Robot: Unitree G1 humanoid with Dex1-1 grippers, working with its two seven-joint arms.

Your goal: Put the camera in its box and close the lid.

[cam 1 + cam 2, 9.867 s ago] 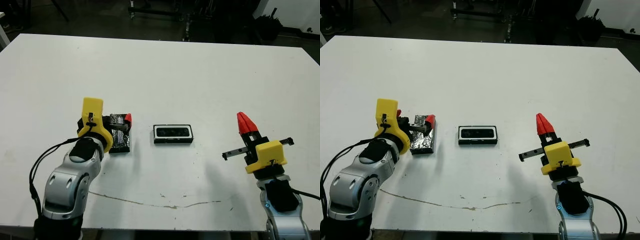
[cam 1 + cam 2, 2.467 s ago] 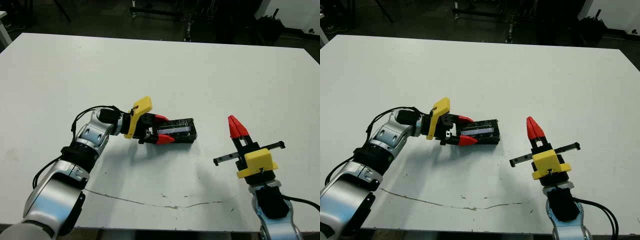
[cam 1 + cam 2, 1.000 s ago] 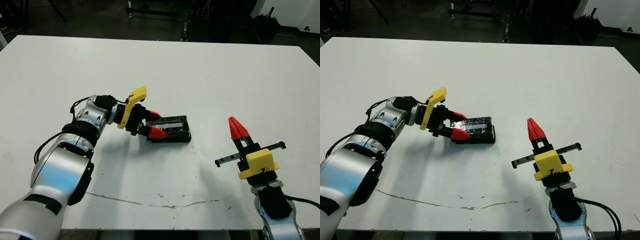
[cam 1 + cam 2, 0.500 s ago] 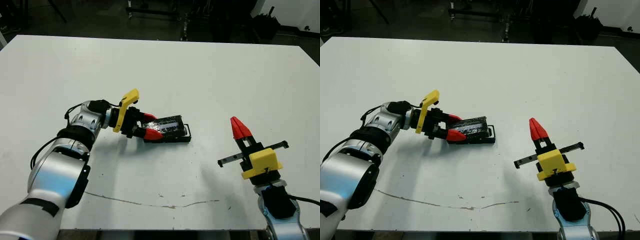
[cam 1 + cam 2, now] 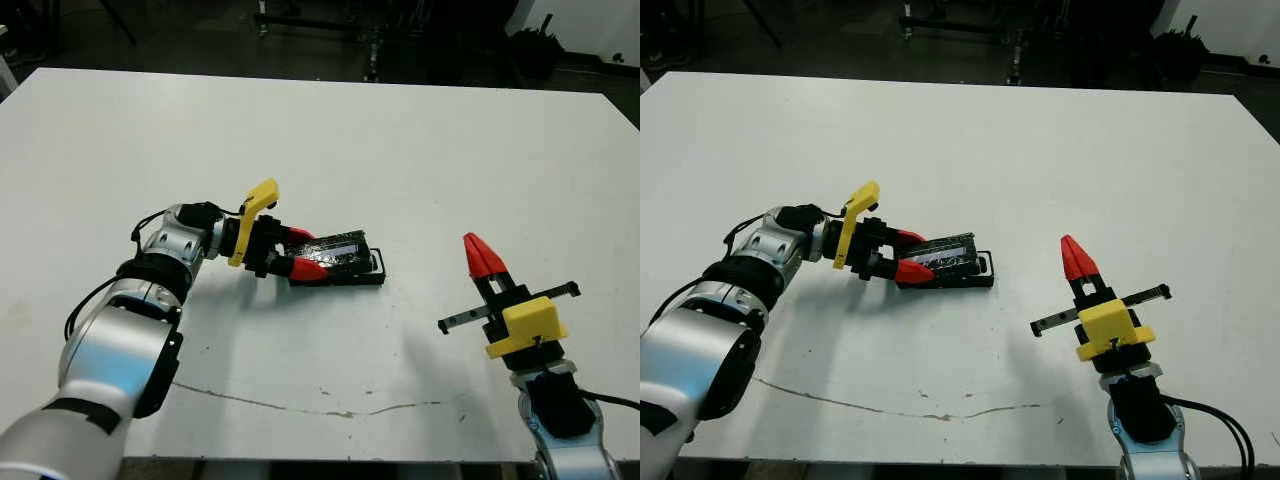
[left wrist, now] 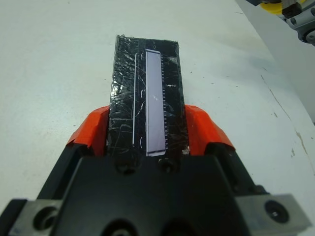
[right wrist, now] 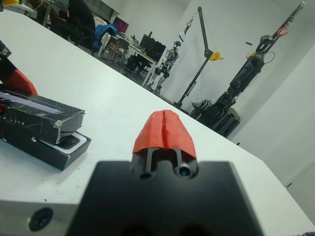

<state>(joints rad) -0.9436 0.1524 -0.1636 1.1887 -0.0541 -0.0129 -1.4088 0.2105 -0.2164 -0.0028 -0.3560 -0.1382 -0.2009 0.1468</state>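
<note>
On the white surface (image 5: 420,150): we see all the task's things gathered left of centre, with our two arms at either side.
Left arm: it reaches across from the left, so it is much the nearer arm to the work.
Left gripper (image 5: 300,253): its red fingers (image 6: 93,132) pinch the lid by its two long edges, one finger on each side.
Right gripper (image 5: 1072,254): its fingers are pressed together around nothing; it hovers well apart, to the right of the box.
Box (image 5: 980,272): it lies on the surface with its long axis left to right; only its right end shows past the lid, the white lining visible there.
Lid (image 5: 338,250): held over the box and tilted, its long axis in line with the gripper and the box; it sits shifted toward the gripper, not yet flush.
Camera (image 7: 69,142): a dark shape in the open end of the box; we judge it already seated.
Deciding relation: the lid overlaps the box lengthwise but short of its far end, so we judge that closing calls for a slide rightward and a levelling.
</note>
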